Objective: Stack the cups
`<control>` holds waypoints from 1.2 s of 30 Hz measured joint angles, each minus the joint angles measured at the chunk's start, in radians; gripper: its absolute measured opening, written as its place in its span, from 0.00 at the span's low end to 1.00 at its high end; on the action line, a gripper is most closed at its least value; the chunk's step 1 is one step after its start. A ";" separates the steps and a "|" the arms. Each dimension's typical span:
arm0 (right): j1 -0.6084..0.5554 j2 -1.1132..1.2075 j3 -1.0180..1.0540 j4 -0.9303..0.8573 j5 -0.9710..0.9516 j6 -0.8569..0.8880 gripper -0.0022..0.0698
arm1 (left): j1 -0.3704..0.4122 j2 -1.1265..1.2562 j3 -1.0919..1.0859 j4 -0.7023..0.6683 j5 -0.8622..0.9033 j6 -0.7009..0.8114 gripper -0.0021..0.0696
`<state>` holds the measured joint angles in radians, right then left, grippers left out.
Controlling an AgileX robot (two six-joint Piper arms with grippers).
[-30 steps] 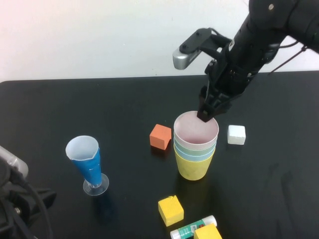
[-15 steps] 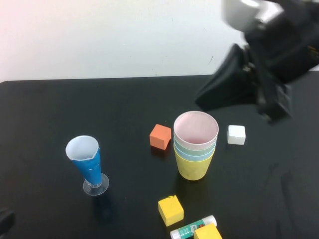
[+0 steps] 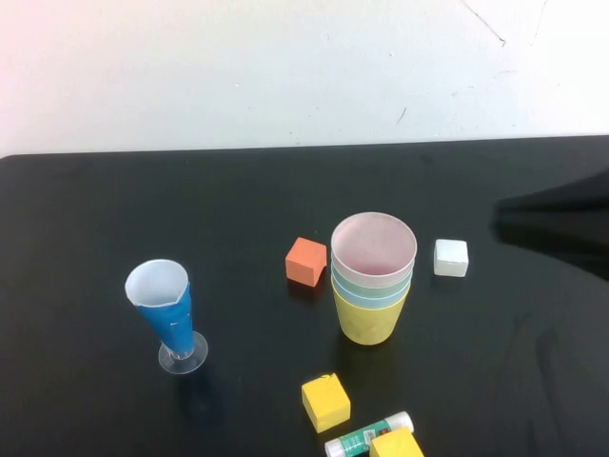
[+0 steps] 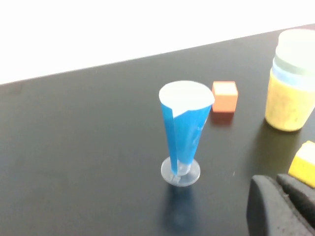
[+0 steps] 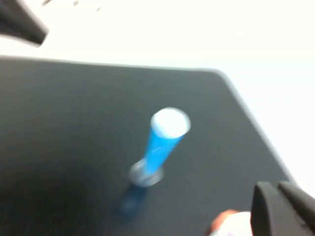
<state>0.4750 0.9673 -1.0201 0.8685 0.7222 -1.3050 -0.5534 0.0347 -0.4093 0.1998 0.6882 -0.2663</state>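
High view: raised, robot's side, angled down over black bench (image 3: 114, 209) toward white wall at 12 o'clock; mid range, whole layout visible.

Left wrist view: raised, well above bench surface, close on blue glass (image 4: 182, 132); stacked cups (image 4: 291, 83) at frame edge, orange block (image 4: 224, 96) beyond glass.

Right wrist view: higher, farther off, blurred, facing same blue glass (image 5: 160, 145) from right side.

Shared: blue glass in all three; cups, orange block in high and left wrist views.
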 joint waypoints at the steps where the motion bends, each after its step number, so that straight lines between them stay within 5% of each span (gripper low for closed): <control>1: 0.000 -0.045 0.047 0.030 -0.051 -0.037 0.03 | 0.000 0.000 0.000 0.000 0.011 0.000 0.03; 12: 0.000 -0.404 0.428 0.181 -0.517 -0.188 0.03 | 0.000 0.000 0.000 0.000 0.046 -0.001 0.03; 36: 0.000 -0.500 0.806 0.187 -0.662 -0.231 0.03 | 0.000 0.000 0.000 0.000 0.046 -0.003 0.03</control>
<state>0.4750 0.4670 -0.2137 1.0556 0.0603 -1.5358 -0.5534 0.0347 -0.4093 0.1998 0.7346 -0.2695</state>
